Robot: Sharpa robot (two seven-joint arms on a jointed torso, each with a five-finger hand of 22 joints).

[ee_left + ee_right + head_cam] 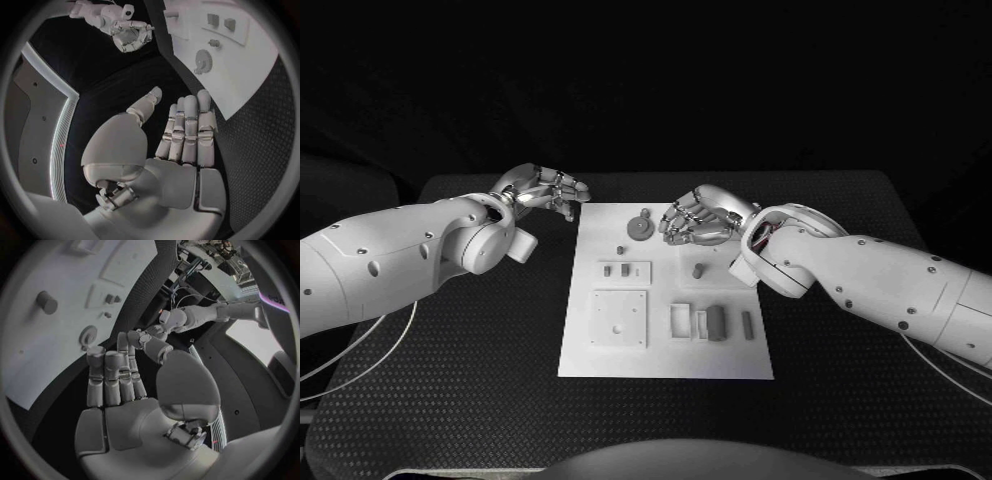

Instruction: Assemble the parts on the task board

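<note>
The white task board (661,350) lies in the middle of the black table. A grey gear-shaped part (640,225) sits near its far edge, and a short peg (697,268) stands further in. My left hand (545,190) hovers off the board's far left corner, fingers straight and thumb apart, holding nothing (181,135). My right hand (701,218) hangs over the far right of the board, just right of the gear, also holding nothing (119,380). The gear (203,61) lies beyond the left hand's fingertips. The gear (89,335) and the peg (45,301) show past the right hand's fingertips.
Nearer the front of the board lie a square plate (620,318), two small blocks (625,268), a pair of rectangular frames (685,321), a dark grey block (717,322) and a thin bar (747,323). Bare black table (473,370) surrounds the board.
</note>
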